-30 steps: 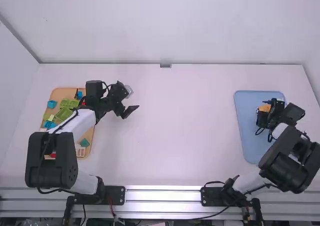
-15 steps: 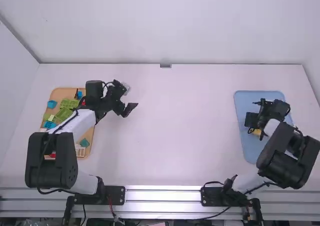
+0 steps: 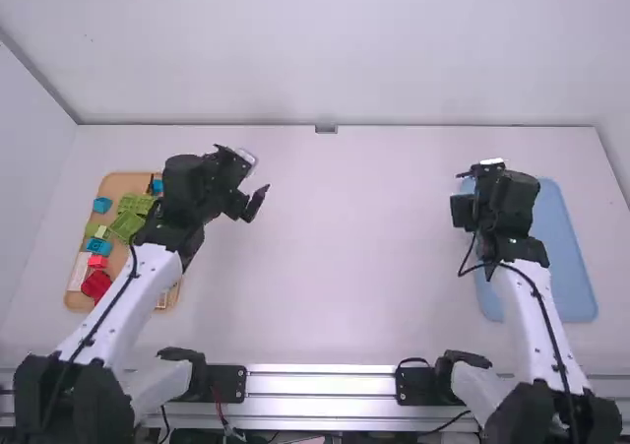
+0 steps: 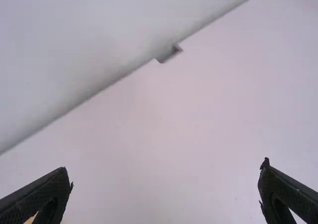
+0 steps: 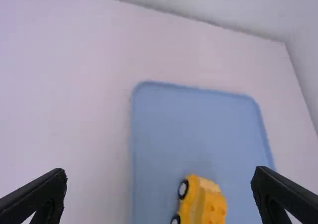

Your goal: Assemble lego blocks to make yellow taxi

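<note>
evidently, a yellow toy vehicle (image 5: 202,204) sat on the blue tray (image 3: 561,257) at the right side of the white tabletop (image 3: 335,257), two black wheels facing out along one of its long sides and studs visible on its body. the right hand (image 3: 492,175) was spread wide with nothing in its grip, its two fingers standing well apart, one toward either side of the vehicle in the right wrist view, neither touching it. across the tabletop, the left hand (image 3: 243,180) was also wide open and empty, pictured just past the tan tray (image 3: 118,180) at the left, on the side toward the middle of the tabletop. the left forearm (image 3: 133,291) crossed over part of the tan tray, where loose blocks lay: two green plates (image 3: 127,224) near each other, a blue block (image 3: 101,205) toward the outer edge, another blue block (image 3: 96,247) closer to the arm bases, and below that in the high view a small red block (image 3: 96,262) and a larger red piece (image 3: 95,285), with a pale piece (image 3: 78,272) just beside them. a small grey bracket (image 3: 326,129) stood at the middle of the tabletop's far edge, against the white wall (image 3: 325,50).
</note>
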Controlling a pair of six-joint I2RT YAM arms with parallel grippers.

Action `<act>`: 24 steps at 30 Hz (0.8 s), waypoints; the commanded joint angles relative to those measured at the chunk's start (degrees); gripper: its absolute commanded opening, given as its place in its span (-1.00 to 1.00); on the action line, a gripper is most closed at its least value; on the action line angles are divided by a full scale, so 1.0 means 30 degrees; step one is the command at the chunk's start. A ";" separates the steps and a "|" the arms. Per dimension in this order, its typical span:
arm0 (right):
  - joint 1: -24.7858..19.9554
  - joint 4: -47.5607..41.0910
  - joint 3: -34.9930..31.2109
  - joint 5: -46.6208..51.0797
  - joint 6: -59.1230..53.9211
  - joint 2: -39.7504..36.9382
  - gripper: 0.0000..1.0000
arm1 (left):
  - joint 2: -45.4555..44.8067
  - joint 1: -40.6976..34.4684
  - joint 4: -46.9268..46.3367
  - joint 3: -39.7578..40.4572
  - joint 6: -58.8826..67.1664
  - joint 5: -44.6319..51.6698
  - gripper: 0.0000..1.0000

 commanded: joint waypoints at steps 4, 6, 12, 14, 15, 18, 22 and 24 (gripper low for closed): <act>0.2455 -0.0226 0.0044 0.0204 0.0087 -0.1508 0.98 | -0.2135 -0.2222 -0.0080 -0.0801 -0.0663 -0.5348 0.98; 0.3548 -0.0495 0.0044 0.0219 0.0044 -0.1967 0.97 | -0.2827 -0.2652 -0.0146 -0.1129 -0.1042 -0.5705 0.98; 0.5727 -0.0561 0.0044 0.0211 0.0036 -0.2113 0.98 | -0.4320 -0.2484 -0.0233 -0.1989 -0.1035 -0.5661 0.98; 0.5376 -0.0210 -0.0307 -0.0139 0.0387 -0.2463 0.94 | -0.4671 -0.2134 0.0117 -0.2340 -0.1385 -0.5310 0.94; 0.5158 0.0008 -0.0525 -0.0357 0.0605 -0.2681 0.92 | -0.4889 -0.1916 0.0280 -0.2558 -0.1603 -0.5092 0.92; 0.4485 0.0681 -0.1198 -0.1030 0.1278 -0.3354 0.85 | -0.5563 -0.1242 0.0280 -0.3232 -0.2277 -0.4418 0.85; 0.3538 0.1627 -0.2144 -0.1977 0.2225 -0.4301 0.75 | -0.6512 -0.0293 0.0280 -0.4180 -0.3226 -0.4331 0.75; 0.2957 0.2209 -0.2726 -0.2306 0.2806 -0.4883 0.69 | -0.7097 0.0292 0.0280 -0.4765 -0.3811 -0.4331 0.69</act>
